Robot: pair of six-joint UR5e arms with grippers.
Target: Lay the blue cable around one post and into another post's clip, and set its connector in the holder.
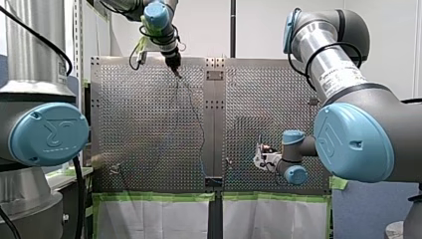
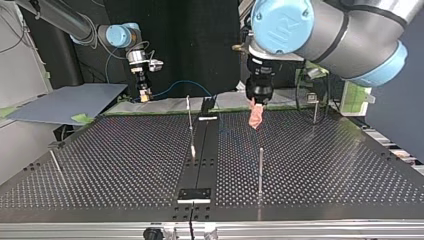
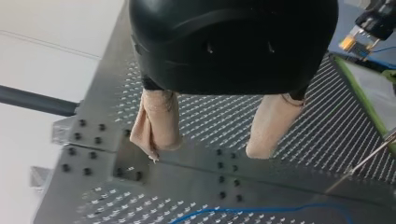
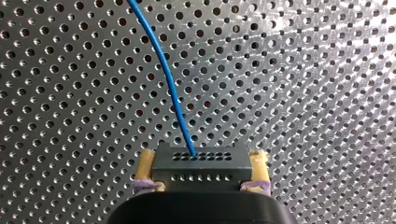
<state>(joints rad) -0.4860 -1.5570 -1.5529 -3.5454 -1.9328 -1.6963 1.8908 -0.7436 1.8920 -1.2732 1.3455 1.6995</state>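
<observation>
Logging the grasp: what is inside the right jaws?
A black connector, clamped between yellow pads, with the blue cable leaving it. Its lower end is hidden behind the black housing.

two arms [image 1: 343, 74], one blue cable [image 4: 163, 70], one connector [image 4: 201, 163], four posts [image 2: 260, 170]

The perforated table [image 4: 303, 70] is bare metal with a brushed, reflective finish. The blue cable [image 4: 163, 70] has a smooth jacket. The connector [image 4: 201, 163] is matt black, plastic in appearance. The left gripper [image 3: 203, 155] has a glossy black housing; its beige pads [image 3: 156, 123] look wrinkled and cloth-like.
</observation>
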